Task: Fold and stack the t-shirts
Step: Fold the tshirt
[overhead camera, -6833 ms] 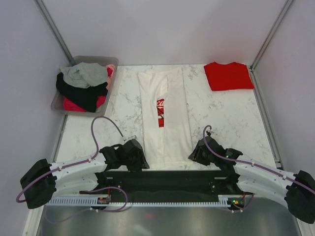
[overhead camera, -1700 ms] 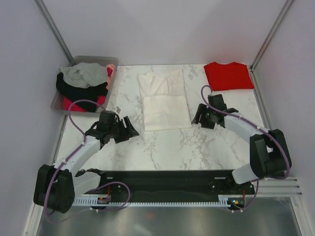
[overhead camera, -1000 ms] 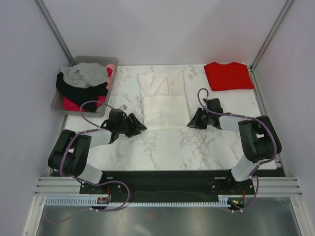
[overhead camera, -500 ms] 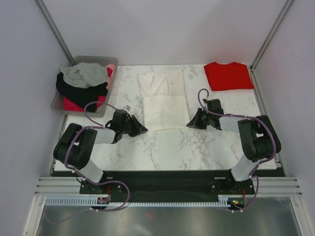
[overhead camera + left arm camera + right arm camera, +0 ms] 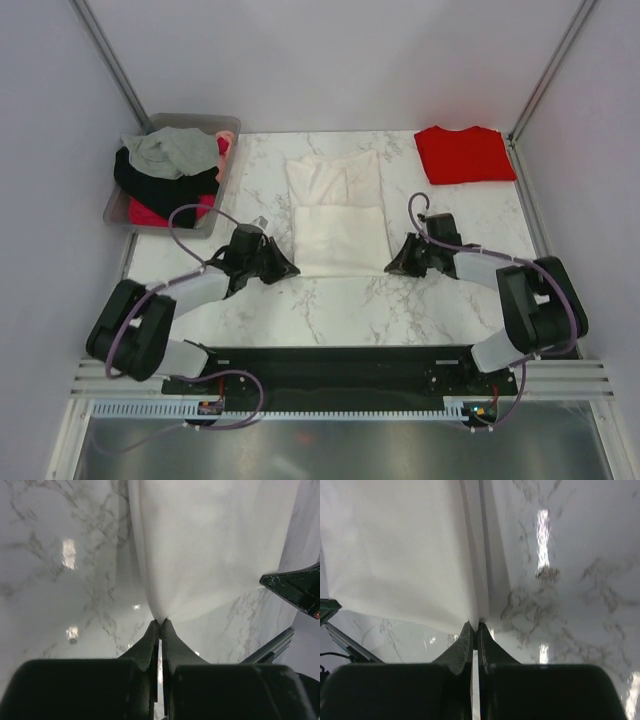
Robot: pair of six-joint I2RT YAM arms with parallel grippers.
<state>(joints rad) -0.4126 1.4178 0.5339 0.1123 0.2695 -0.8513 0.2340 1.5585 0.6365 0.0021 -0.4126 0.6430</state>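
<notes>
The cream-white t-shirt [image 5: 338, 215] lies folded on the marble table, its near half doubled over; the red print is hidden. My left gripper [image 5: 291, 270] is shut on its near left corner [image 5: 162, 614]. My right gripper [image 5: 390, 268] is shut on the near right corner [image 5: 476, 614]. In both wrist views the cloth runs away from the pinched fingertips, the left gripper [image 5: 161, 622] and the right gripper [image 5: 474, 626] each nipping a thin edge. The red t-shirt [image 5: 463, 154] lies folded at the far right corner.
A grey bin [image 5: 205, 125] with several dark, grey and pink clothes stands at the far left. Grey walls and metal posts [image 5: 545, 75] close in the table. The marble top [image 5: 380, 305] shows bare between the shirt and the arm bases.
Both grippers closed on the near corners of the white shirt. The folded shirt has shifted a little toward the arms and to the right.
</notes>
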